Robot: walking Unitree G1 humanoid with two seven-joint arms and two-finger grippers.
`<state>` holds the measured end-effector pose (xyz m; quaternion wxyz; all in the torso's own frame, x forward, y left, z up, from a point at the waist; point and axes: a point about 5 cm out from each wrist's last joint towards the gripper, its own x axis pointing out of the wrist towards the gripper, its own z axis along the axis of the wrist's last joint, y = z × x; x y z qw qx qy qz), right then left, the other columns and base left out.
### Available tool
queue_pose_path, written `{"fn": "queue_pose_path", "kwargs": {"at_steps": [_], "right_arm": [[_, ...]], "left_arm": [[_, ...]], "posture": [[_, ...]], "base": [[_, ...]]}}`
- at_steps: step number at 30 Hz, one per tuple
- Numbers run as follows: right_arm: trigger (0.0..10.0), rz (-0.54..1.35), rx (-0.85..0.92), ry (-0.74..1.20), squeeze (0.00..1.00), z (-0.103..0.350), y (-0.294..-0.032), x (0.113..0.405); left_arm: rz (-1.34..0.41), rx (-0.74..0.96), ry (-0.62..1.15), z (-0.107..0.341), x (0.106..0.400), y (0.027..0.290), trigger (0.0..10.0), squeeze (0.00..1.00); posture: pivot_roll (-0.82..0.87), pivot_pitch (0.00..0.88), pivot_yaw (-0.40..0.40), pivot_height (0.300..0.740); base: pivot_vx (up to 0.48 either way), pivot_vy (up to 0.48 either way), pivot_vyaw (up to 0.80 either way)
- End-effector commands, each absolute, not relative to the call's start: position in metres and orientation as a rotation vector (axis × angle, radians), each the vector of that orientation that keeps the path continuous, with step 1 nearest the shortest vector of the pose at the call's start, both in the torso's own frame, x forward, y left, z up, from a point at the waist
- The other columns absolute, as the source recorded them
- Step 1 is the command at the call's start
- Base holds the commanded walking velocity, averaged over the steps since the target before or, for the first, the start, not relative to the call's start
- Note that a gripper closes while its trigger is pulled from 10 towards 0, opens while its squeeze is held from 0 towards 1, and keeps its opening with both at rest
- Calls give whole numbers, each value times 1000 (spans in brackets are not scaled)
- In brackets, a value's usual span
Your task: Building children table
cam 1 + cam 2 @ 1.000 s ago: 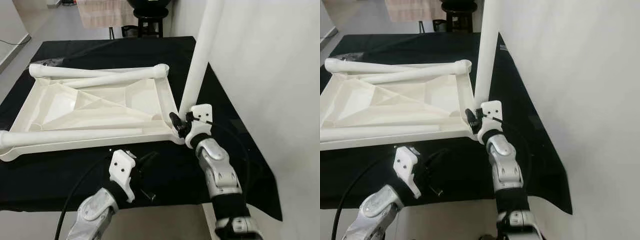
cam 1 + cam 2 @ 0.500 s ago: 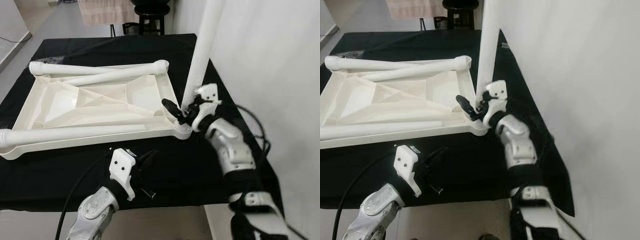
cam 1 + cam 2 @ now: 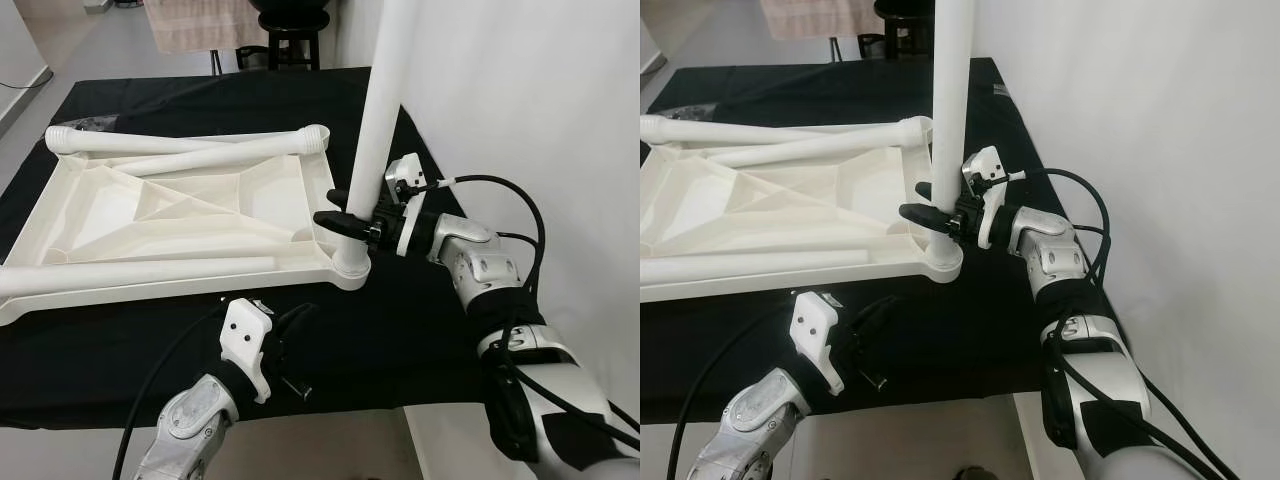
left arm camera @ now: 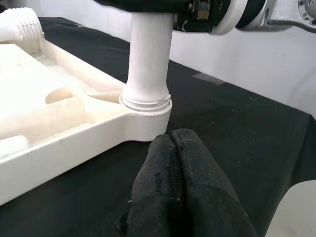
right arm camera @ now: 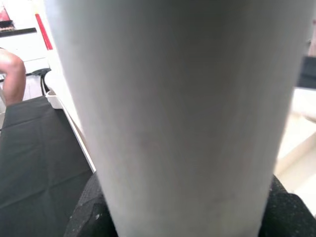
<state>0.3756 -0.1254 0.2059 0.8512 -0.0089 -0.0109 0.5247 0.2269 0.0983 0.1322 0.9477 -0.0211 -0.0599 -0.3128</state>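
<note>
Right gripper is clamping the upright leg at the tabletop's near-right corner; left gripper is hovering closed, empty.

Your right end effector grips the upright white leg just above the upturned tabletop's corner socket; your left end effector sits near that tabletop's front edge.

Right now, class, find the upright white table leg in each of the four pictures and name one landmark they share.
Left eye view: upright table leg, right of centre, rising out of frame.
Right eye view: centre.
Left wrist view: upper middle, behind the shut left gripper.
Right wrist view: close up, across the frame.
Shared landmark: the black cloth.
</note>
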Motion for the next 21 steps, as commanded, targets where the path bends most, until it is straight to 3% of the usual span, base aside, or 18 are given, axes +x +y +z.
{"fn": "queue_pose_path", "kwargs": {"at_steps": [1,8,10,11,12,13,14,17,21], "right_arm": [[0,1088,28,-6,0,197,-124,375],[0,851,54,-2,0,174,-143,370],[0,688,27,42,0,158,-144,365],[0,460,63,87,0,147,-141,357],[0,460,63,87,0,147,-141,357],[0,283,88,124,0,140,-143,348],[0,221,119,145,0,135,-135,335],[0,279,80,108,0,138,-112,320],[0,310,34,96,0,143,-110,333]], "left_arm": [[-638,-59,-114,131,225,97,10000,0],[-639,-61,-115,132,223,99,10000,0],[-640,-61,-115,133,223,100,10000,0],[-640,-60,-115,133,222,101,10000,0],[-640,-60,-115,133,222,101,10000,0],[-640,-60,-115,133,222,101,10000,0],[-641,-59,-115,134,222,102,10000,0],[-641,-58,-114,133,223,102,10000,0],[-641,-59,-114,133,224,100,10000,0]], "posture": [[59,110,-45,740],[49,128,-37,740],[55,132,-40,740],[48,142,-34,740],[48,142,-34,740],[48,142,-34,740],[44,144,-32,740],[36,142,-26,740],[43,128,-40,740]], "base": [[0,0,0],[0,0,0],[0,0,0],[0,0,0],[0,0,0],[0,0,0],[0,0,0],[0,0,0],[0,0,0]]}}
